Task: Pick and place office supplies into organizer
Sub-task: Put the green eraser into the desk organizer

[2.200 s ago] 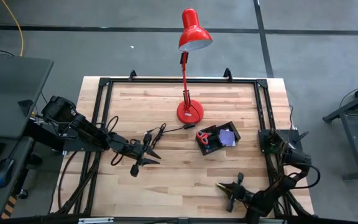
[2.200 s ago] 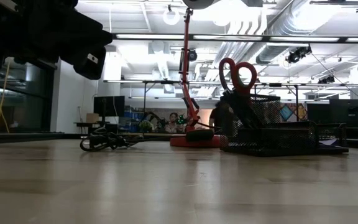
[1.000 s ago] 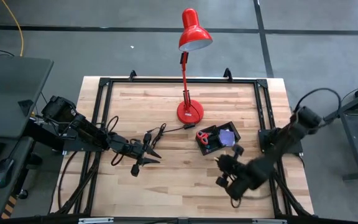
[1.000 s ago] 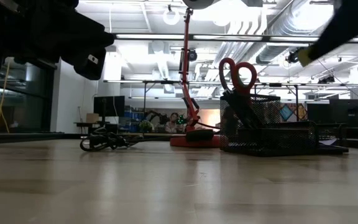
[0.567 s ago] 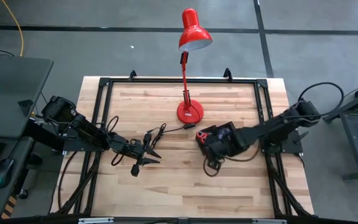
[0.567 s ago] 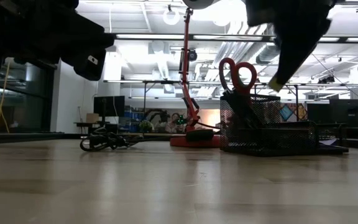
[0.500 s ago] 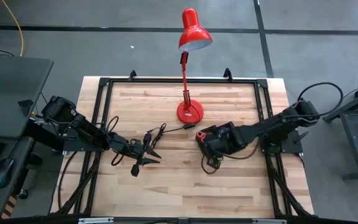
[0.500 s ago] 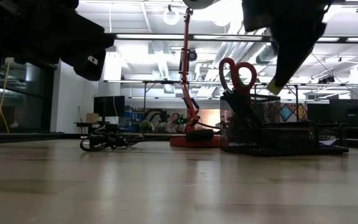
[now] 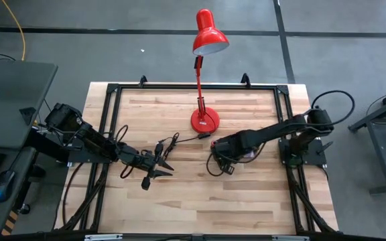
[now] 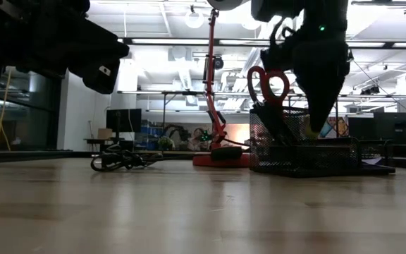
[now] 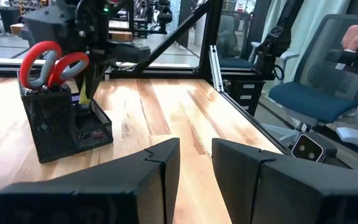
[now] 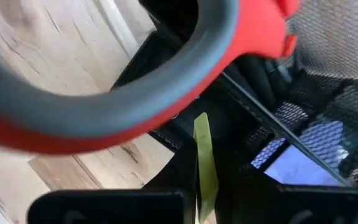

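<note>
The organizer [image 11: 61,127], a black mesh tray with a taller cup, stands right of the table's middle, also in the low view [image 10: 316,152]. Red-handled scissors [image 11: 48,59] stand in the cup, handles up. A purple pad [image 12: 303,158] lies in a tray compartment. My right gripper [image 10: 316,123] hangs over the organizer, pointing down, shut on a thin yellow-green piece [image 11: 84,88]. My left gripper [image 9: 154,166] stays at the table's left middle, a small gap between its fingers [image 11: 166,168] and nothing in it. My right gripper pinches the yellow-green piece [image 12: 202,155] between its two fingers, coming from above and pointing down. The piece hangs upright below the fingers beside the mesh cup, its lower end [image 11: 81,101] down at the low tray. Whether that end touches the tray I cannot tell.
A red desk lamp stands with its round base [image 9: 205,120] just beyond the organizer. A coiled black cable [image 9: 169,144] lies between the lamp and my left gripper. Black frame rails [image 9: 283,120] edge the table. Bare wood stretches along the near side [image 9: 206,201].
My right gripper has swung from the table's near right toward the organizer, carrying the yellow-green piece, has turned about, and has risen and then sunk partway until its fingers stand over the tray beside the scissors.
</note>
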Controlling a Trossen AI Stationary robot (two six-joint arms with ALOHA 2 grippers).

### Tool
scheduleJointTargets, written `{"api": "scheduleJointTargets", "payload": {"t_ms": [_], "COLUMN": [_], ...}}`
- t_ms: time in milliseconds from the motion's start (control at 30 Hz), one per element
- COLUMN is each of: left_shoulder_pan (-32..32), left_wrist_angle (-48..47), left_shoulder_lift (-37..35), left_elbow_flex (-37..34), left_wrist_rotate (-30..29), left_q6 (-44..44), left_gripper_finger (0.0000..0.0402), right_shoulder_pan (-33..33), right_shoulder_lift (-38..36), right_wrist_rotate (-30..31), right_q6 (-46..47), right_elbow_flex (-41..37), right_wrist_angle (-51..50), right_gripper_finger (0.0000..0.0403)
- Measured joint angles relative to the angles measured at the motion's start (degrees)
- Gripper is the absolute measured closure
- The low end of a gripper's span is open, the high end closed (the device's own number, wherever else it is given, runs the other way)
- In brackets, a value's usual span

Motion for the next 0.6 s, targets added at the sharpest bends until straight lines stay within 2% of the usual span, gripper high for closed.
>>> {"api": "scheduleJointTargets", "payload": {"t_ms": [233,600], "left_shoulder_pan": [-0.01,0.00], "left_wrist_angle": [-0.01,-0.03], "left_shoulder_lift": [0.00,0.00], "left_elbow_flex": [0.00,0.00], "left_wrist_rotate": [0.00,0.00], "left_q6": [-0.06,0.01], "left_gripper_finger": [0.0318,0.0318], "right_shoulder_pan": [-1.12,-0.97], "right_shoulder_lift": [1.43,1.39], "right_wrist_rotate": [-0.90,-0.48], "right_q6": [-1.51,-1.83], "right_elbow_flex": [0.02,0.02], "right_wrist_angle": [0.62,3.70], "right_gripper_finger": [0.0397,0.0306]}}
